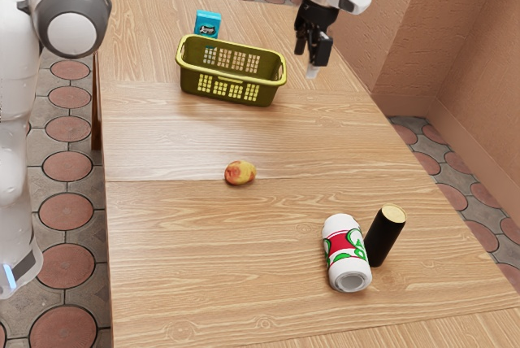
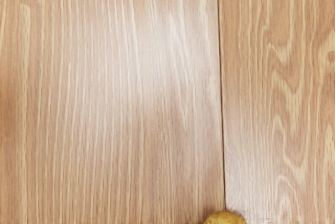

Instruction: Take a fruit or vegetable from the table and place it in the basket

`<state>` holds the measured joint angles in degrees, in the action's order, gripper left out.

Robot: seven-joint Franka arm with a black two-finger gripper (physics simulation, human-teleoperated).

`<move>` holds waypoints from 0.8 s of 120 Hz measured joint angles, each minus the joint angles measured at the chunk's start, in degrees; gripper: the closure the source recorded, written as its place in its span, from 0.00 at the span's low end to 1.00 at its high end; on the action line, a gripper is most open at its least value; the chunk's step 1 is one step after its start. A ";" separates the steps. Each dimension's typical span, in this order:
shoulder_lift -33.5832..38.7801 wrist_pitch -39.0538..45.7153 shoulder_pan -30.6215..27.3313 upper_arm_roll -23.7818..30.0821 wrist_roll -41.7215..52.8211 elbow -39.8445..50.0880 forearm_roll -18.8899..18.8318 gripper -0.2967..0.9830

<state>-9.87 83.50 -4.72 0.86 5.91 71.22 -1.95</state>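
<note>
- One small blue cardboard-looking box (image 1: 208, 23) sits behind the basket, probably just clutter.
- Next, the olive-green plastic basket (image 1: 189, 80) with lattice sides, upright with its mouth up, so a drop from above should work.
- Small, round, red-and-yellow fruit (image 1: 240, 173) is on the wooden table (image 1: 162, 242), by the seam, well apart from everything. Easy to get at from above, though it might roll if nudged.
- Black gripper (image 1: 312, 58) is up high, can't tell if it's open or closed; either way it doesn't have the fruit. Lining up over that is likely the next job.
- White bottle with a red-and-green label (image 1: 345, 250) lies on its side, close beside an upright black cylinder with a pale top (image 1: 384, 237). Neither blocks the pick, imo.
</note>
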 joint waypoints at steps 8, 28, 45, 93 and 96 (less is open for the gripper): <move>-3.46 -0.02 1.84 0.09 -1.23 1.44 2.92 0.23; -6.30 4.44 6.34 -0.25 -4.57 11.20 9.29 0.23; 5.60 15.15 8.41 -1.05 -8.59 32.29 11.57 0.23; 12.70 27.52 20.10 -7.79 -21.87 40.98 0.43 0.23; 13.35 27.71 19.96 -8.76 -22.37 41.86 0.01 0.23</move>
<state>3.49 111.20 15.24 -7.90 -16.46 113.09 -1.94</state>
